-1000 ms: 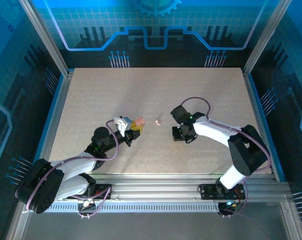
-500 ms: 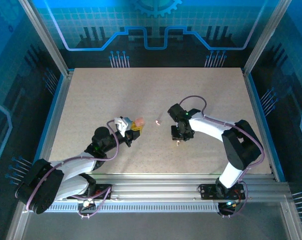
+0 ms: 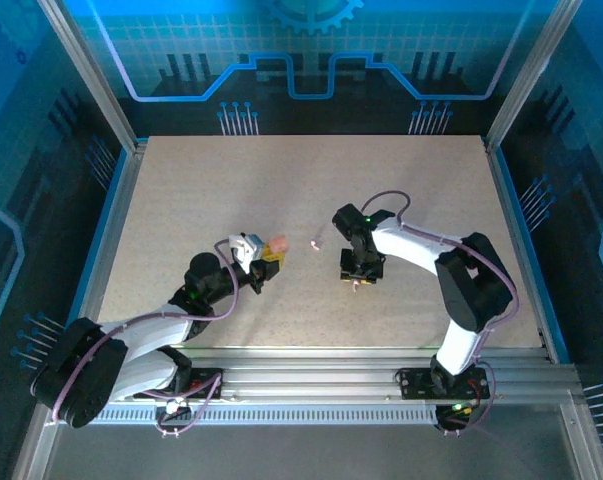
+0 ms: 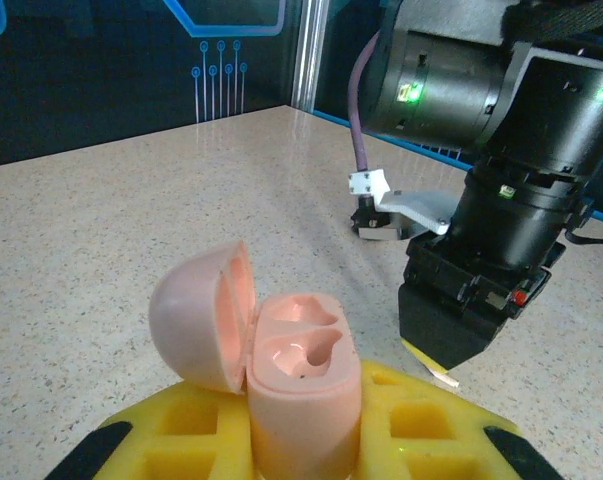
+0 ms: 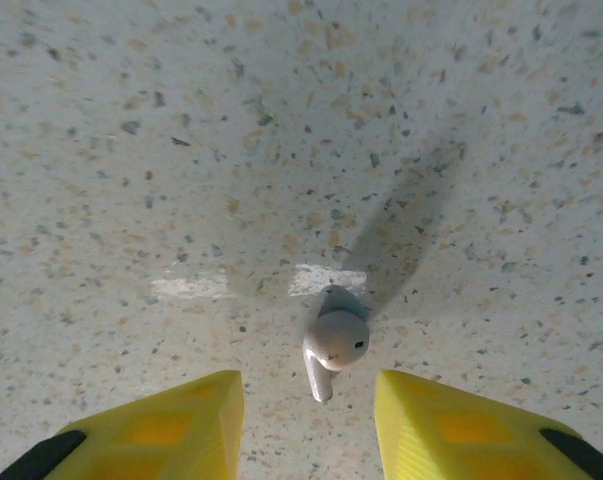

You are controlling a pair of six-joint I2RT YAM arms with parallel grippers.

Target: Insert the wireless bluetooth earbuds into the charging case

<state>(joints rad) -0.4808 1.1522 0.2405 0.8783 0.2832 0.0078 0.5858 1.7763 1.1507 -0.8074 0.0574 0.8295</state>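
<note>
My left gripper is shut on the charging case, a pale pink case held upright between yellow fingers. Its lid hangs open to the left and both sockets show bare. One of the wireless bluetooth earbuds, a white one, lies on the table between the spread yellow fingers of my right gripper, touching neither. From above, that earbud sits just below the right gripper. Another tiny whitish earbud lies between the case and the right arm.
The speckled beige table is walled by blue panels and metal posts. In the left wrist view the right arm's black wrist hangs close to the right of the case. The arm bases sit on the metal rail at the near edge.
The right gripper's jaws have spread wider, and its wrist has shifted slightly left. A white earbud now shows on the table beneath it. The left gripper and case have not moved.
</note>
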